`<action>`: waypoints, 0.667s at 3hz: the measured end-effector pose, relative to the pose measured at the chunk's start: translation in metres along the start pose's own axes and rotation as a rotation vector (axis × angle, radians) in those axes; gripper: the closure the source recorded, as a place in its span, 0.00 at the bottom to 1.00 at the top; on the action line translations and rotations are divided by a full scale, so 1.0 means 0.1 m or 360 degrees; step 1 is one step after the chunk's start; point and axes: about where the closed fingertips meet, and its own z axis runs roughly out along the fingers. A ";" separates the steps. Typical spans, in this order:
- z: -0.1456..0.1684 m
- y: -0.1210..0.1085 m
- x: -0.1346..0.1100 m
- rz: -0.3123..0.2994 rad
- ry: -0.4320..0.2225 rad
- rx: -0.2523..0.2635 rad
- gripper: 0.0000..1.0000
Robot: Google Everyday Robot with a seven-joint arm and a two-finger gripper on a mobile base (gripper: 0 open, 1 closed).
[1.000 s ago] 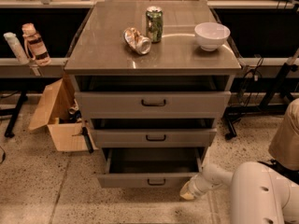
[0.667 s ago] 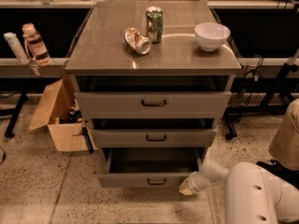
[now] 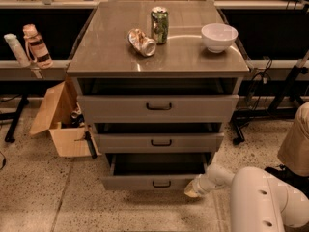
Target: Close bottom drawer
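The bottom drawer point(image 3: 154, 181) is the lowest of three grey drawers in the cabinet point(image 3: 157, 66). It stands pulled out, its flat grey front has a small dark bar handle point(image 3: 161, 183), and its dark tray shows behind the front. My gripper point(image 3: 192, 189) is at the end of the white arm, low down at the right end of the bottom drawer's front, close to or touching it.
The top drawer point(image 3: 158, 107) and middle drawer point(image 3: 159, 142) also stand slightly out. On the cabinet top are a green can point(image 3: 159, 25), a crushed can point(image 3: 142, 42) and a white bowl point(image 3: 219, 36). An open cardboard box point(image 3: 62, 121) sits on the floor at left.
My arm has shifted a little left, bringing the gripper closer to the right end of the bottom drawer's front. The drawer has moved in a little.
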 end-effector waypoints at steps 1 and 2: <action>0.02 -0.15 -0.08 -0.0011 0.0008 0.0051 1.00; 0.01 -0.28 -0.17 -0.0033 0.0017 0.0092 1.00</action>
